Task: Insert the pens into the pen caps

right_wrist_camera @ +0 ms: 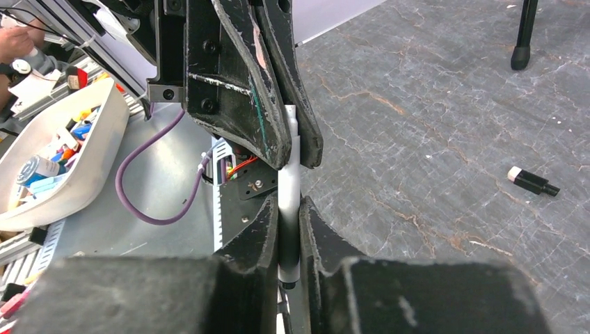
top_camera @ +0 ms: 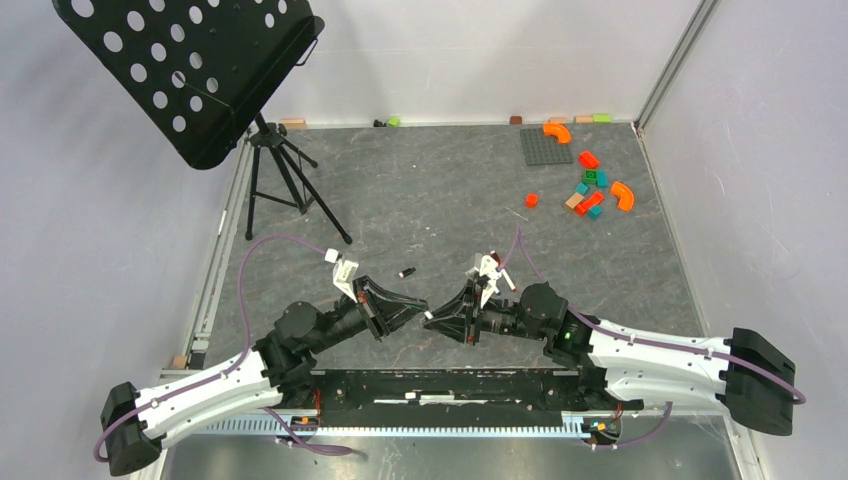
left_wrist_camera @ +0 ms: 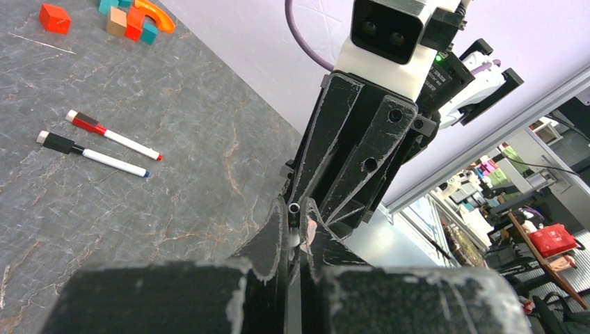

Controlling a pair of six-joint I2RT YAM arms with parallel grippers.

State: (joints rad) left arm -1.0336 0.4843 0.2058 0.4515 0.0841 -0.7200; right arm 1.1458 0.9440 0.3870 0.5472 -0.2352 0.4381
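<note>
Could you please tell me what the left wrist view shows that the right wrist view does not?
Only the left wrist view: a red-ended marker and a black-ended marker lying side by side on the table, plus toy blocks. Only the right wrist view: a loose black cap, the barrel of a white pen, and a tripod foot. Both: the left end effector and right end effector meeting tip to tip above the grey table.
</note>
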